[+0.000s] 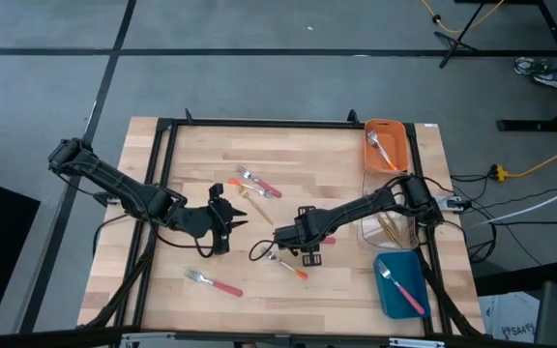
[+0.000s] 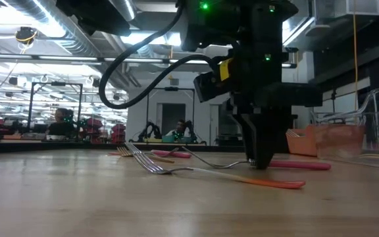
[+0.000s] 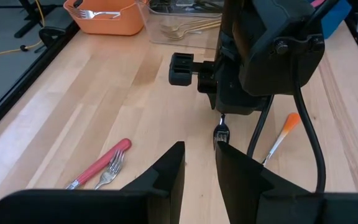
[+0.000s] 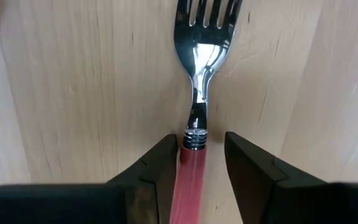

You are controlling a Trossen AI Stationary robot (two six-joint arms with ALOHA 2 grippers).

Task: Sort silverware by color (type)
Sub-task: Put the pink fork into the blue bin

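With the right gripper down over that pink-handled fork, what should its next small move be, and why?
Probably close the right gripper. Its fingers stand open on either side of the pink-handled fork, just below the metal collar, and the fork lies flat on the table. It seems lined up for a grasp, with small gaps left on both sides. The left gripper waits nearby.

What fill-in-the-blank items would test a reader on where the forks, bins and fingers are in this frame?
1. The right gripper has its fingers on either side of a fork's ____ handle.
2. The blue bin holds a fork with a ____ handle.
3. The clear bin holds thin ____ utensils.
4. The orange-handled fork lies on the ____.

Missing words: pink; pink; gold; table
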